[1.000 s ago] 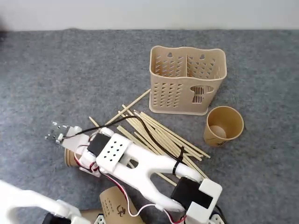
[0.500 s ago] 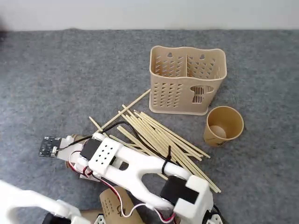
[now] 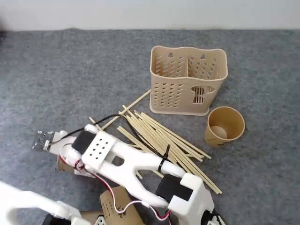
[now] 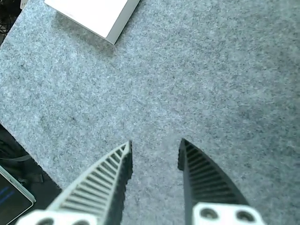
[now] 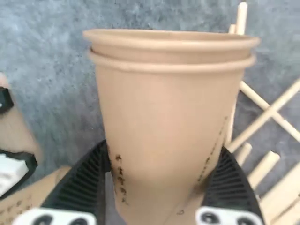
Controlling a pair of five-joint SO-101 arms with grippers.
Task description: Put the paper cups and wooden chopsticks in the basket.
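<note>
In the right wrist view two nested brown paper cups sit between my right gripper's black fingers, which press on both sides. From above, that gripper is low at the left of the mat, with the cups peeking out under the white arm. A pile of wooden chopsticks lies fanned in the middle, just in front of the beige perforated basket. One paper cup stands upright to the basket's right. Another cup lies on its side near the front edge. My left gripper hangs open over bare grey mat.
The basket has two compartments, both open at the top. A white box lies on the mat beyond the left gripper. Part of the left arm crosses the front left corner. Open mat stretches along the back left.
The right arm has swung further left across the mat, its gripper now closing on the nested cups; its wrist board sits further left and lower. Chopsticks, basket and upright cup stayed put.
</note>
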